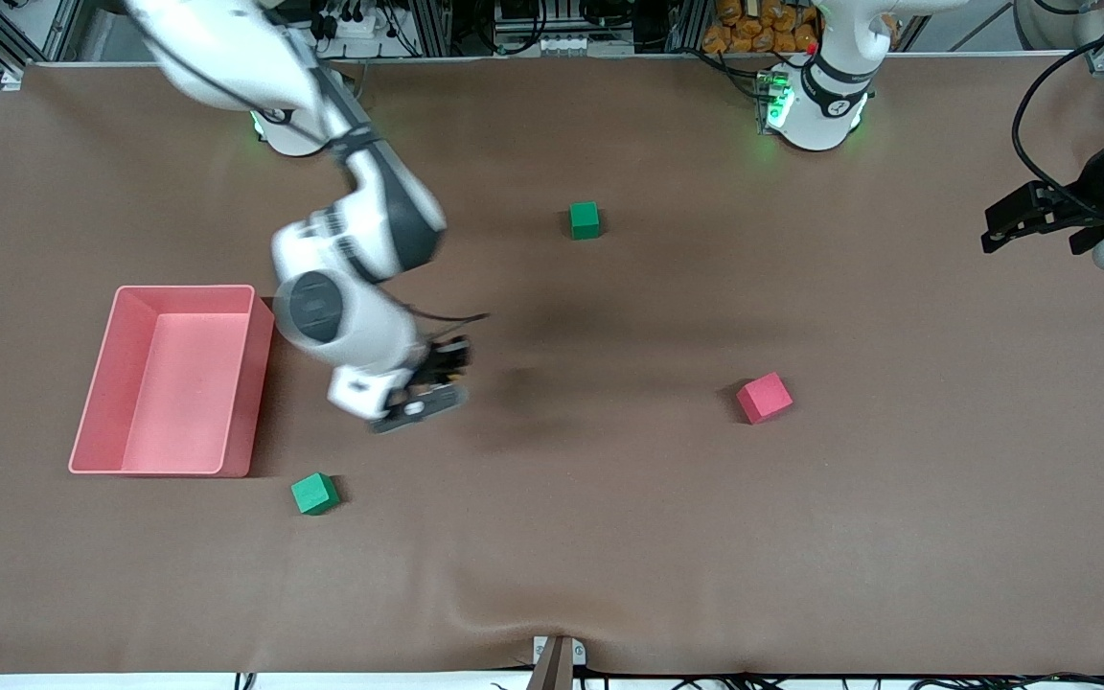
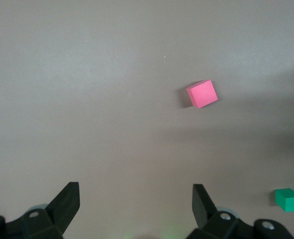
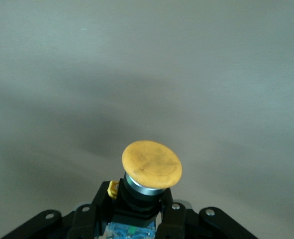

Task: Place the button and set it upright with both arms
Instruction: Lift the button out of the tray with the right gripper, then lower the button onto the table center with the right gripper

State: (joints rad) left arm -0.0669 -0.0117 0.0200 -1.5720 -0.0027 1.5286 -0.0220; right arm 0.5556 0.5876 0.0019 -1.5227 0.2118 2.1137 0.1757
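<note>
the right arm's black two-finger gripper (image 3: 137,219) is clamping the small push-button switch with the round orange cap and black body (image 3: 150,172), carrying it in the air over the bare brown table covering (image 1: 609,537) beside the pink plastic bin (image 1: 173,379). its fingers are pinching the body below the cap, probably so the cap stays free and the base can meet the table when it is set down. in the front view the button itself is hidden under the wrist. the left arm's black gripper (image 1: 1031,218) is waiting, jaws spread wide and holding nothing, over the left arm's end of the table, likely keeping clear until the button needs righting. a pink-red foam cube (image 1: 764,398) and two green foam cubes (image 1: 585,219) (image 1: 314,494) are lying apart, none touching the bin.
</note>
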